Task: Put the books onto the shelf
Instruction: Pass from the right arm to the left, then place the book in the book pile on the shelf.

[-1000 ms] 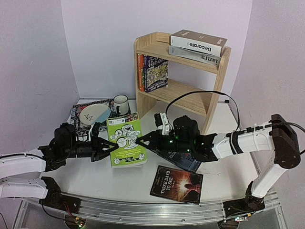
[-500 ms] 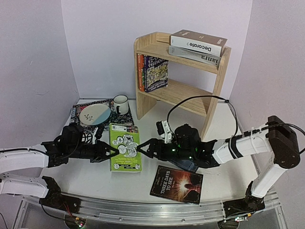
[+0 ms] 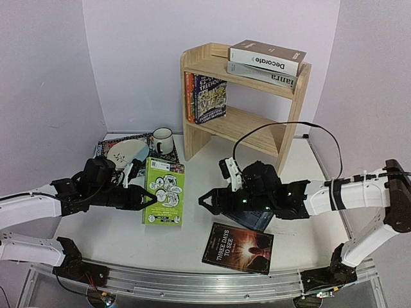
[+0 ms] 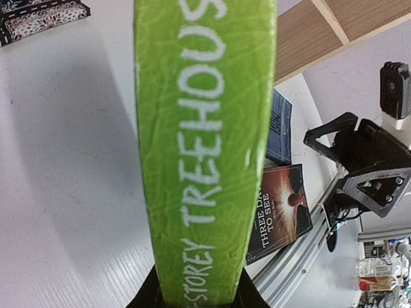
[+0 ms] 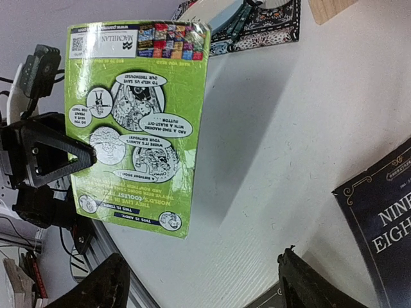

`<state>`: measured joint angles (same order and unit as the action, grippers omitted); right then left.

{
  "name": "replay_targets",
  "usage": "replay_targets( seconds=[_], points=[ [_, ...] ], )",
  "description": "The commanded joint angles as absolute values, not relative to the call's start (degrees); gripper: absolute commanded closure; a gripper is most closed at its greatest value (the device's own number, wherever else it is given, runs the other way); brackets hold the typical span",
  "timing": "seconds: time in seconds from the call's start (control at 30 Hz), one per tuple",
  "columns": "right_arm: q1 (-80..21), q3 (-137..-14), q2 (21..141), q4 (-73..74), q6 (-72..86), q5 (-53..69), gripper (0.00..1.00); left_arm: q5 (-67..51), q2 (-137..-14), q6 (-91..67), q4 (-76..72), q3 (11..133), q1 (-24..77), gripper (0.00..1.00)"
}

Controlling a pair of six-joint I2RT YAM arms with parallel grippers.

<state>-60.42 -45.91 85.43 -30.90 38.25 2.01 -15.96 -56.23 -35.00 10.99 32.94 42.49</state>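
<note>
My left gripper (image 3: 146, 197) is shut on the spine edge of the green paperback (image 3: 164, 191), holding it tilted up off the table; its spine (image 4: 205, 160) fills the left wrist view. To the book's right, my right gripper (image 3: 204, 200) stands open and apart from it, with only bare table between its fingers (image 5: 109, 282). The dark blue book (image 3: 253, 221) lies under the right arm, and "Three Days to See" (image 3: 239, 247) lies flat near the front. The pine shelf (image 3: 257, 131) carries "Decorate" (image 3: 266, 56) on the grey book (image 3: 270, 76) on top, with the orange (image 3: 189, 96) and purple (image 3: 210, 97) paperbacks standing inside.
A white mug (image 3: 162, 140) and a pale plate (image 3: 125, 154) sit on a patterned placemat (image 3: 106, 146) at the back left. A black cable (image 3: 276, 131) arcs from the right arm past the shelf. A metal rail (image 3: 192, 285) runs along the front edge.
The right gripper opened, let go of the green book and drew back to the right. The left gripper kept its hold and tipped the book more upright.
</note>
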Motion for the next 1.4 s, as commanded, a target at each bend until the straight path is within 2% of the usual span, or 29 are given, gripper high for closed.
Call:
replay_targets(
  seconds=[0.0,0.33,0.6,0.97,1.27,1.37],
  points=[
    [-60.69,-48.74,80.62,-26.86,28.89,1.97,0.21,-12.09,-52.83,-27.73,9.65,40.52,44.23,1.0],
    [-60.66,-52.13,74.88,-22.1,14.89,10.22,0.22,-2.52,-54.32,-21.36,14.82,48.15,48.56,1.0],
    [-60.69,-51.2,68.96,-19.69,10.18,4.74,0.22,9.39,-63.14,-18.31,13.87,56.72,55.36,1.0],
    [-60.67,-44.52,60.59,-18.73,9.88,-0.34,0.22,11.93,-68.37,-13.96,6.01,61.07,55.46,1.0],
    [-60.66,-36.68,52.48,-13.8,9.33,-10.17,0.19,12.55,-73.6,-11.46,-4.27,64.2,55.4,1.0],
    [-60.66,-34.21,50.33,-12.0,10.65,-13.05,0.08,11.86,-77.41,-10.68,-4.24,68.6,55.37,1.0]
  ],
)
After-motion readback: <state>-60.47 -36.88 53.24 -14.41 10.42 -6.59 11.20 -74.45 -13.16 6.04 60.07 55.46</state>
